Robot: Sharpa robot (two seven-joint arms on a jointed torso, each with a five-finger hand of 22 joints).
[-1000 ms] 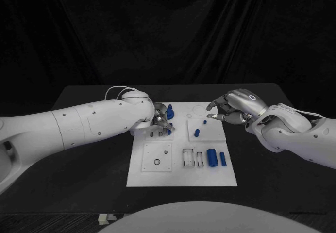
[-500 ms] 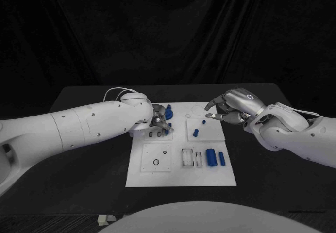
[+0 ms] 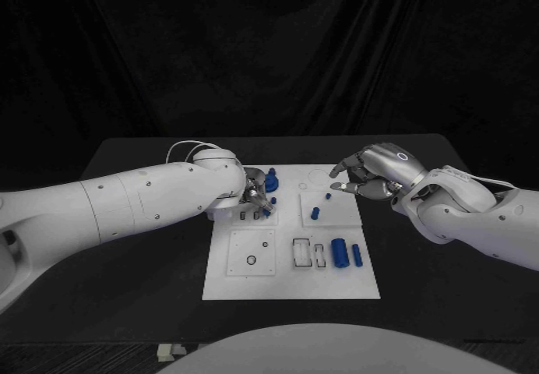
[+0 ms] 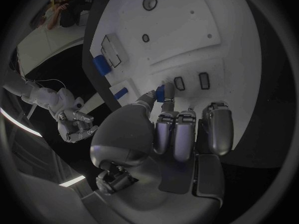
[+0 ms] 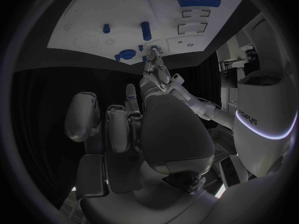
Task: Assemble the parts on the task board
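Black cloth hangs behind a black table [image 3: 135, 257], and on the middle of it lies the white task board [image 3: 292, 284]. At the board's far left corner the left hand [image 3: 256, 195] rests low over the plate, its fingers drawn together around a small blue part [image 4: 161, 92] pinched at the fingertips just beside two dark rectangular slots [image 4: 191, 81]; the hand and its thick white forearm [image 3: 124, 204] cover much of that corner from above. Across the board, at its far right edge, the right hand [image 3: 371, 175] hovers with fingers curled inward, and I cannot tell whether anything is held in them. Just beneath its fingertips stand two short blue pegs [image 3: 320, 204] on a raised square panel. Nearer the robot, a blue cylinder [image 3: 339, 254] and a slimmer blue pin [image 3: 357, 255] lie side by side next to two outlined rectangular pockets [image 3: 309, 253]. A square panel with small round holes [image 3: 254, 252] sits to their left.
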